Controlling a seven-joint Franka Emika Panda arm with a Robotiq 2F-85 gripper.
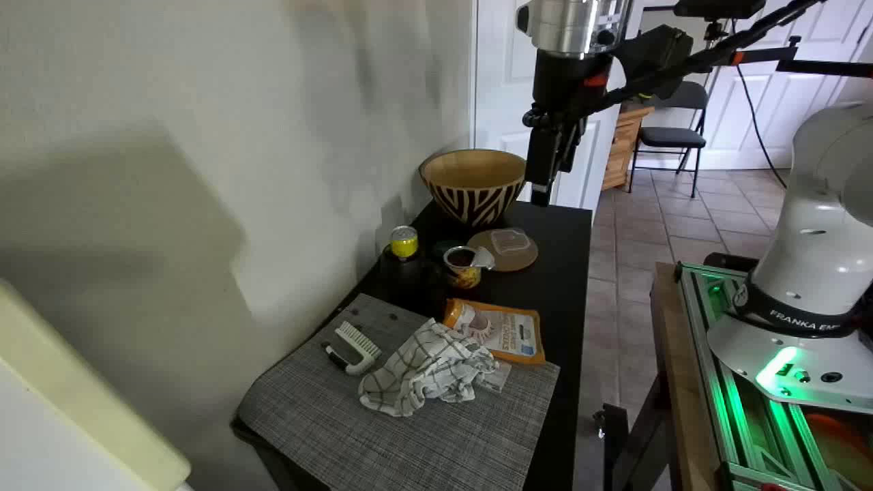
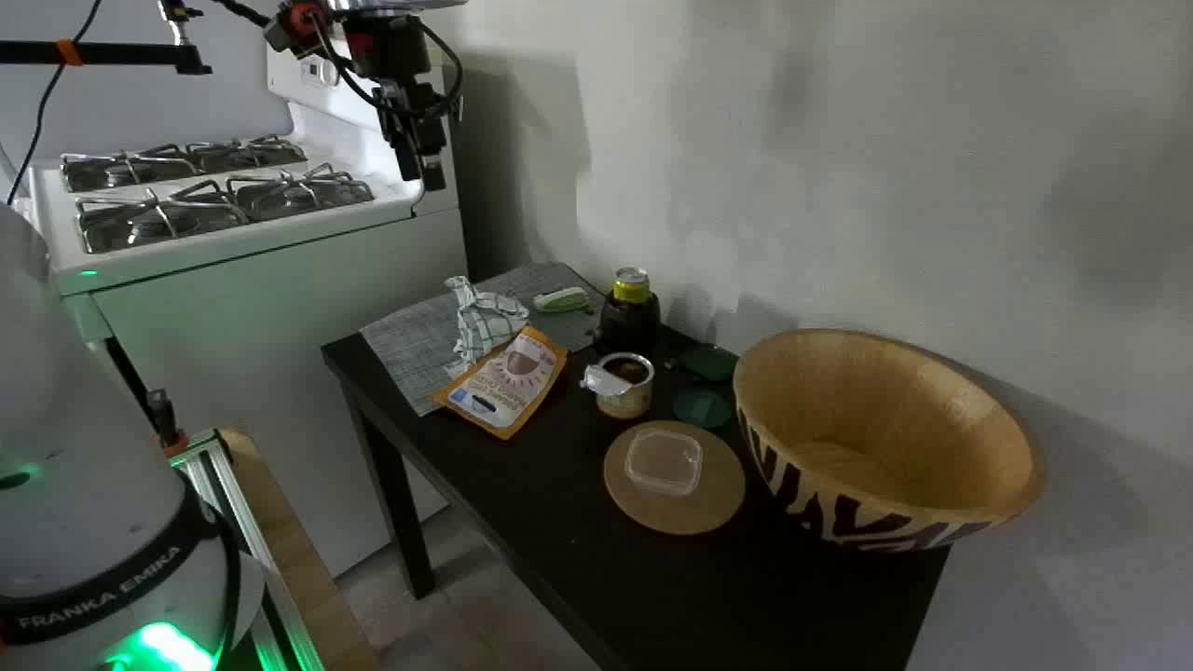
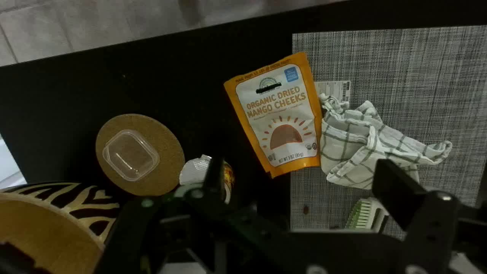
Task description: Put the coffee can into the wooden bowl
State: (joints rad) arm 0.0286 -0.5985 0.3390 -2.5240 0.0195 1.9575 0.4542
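Observation:
The squat round can, which I take as the coffee can, stands on the dark table with a peeled foil lid in both exterior views (image 1: 466, 276) (image 2: 624, 403). In the wrist view the can (image 3: 229, 178) is partly hidden behind a finger. The large wooden bowl with zigzag pattern stands at the table's end by the wall (image 1: 476, 204) (image 2: 843, 513); part of its rim shows in the wrist view (image 3: 49, 232). My gripper is high above the table, pointing down, apart from both things (image 1: 552, 181) (image 2: 422, 175). In the wrist view its fingers (image 3: 304, 182) are wide apart with nothing between them.
A tan disc (image 2: 671, 517) with a clear plastic lid lies between can and bowl. A dark jar (image 2: 628, 324) with a yellow can (image 2: 631, 289) on top stands by the wall. An orange pouch (image 3: 281, 114), checked cloth (image 3: 365, 152) and brush (image 1: 358, 344) lie at the grey mat (image 1: 382, 443).

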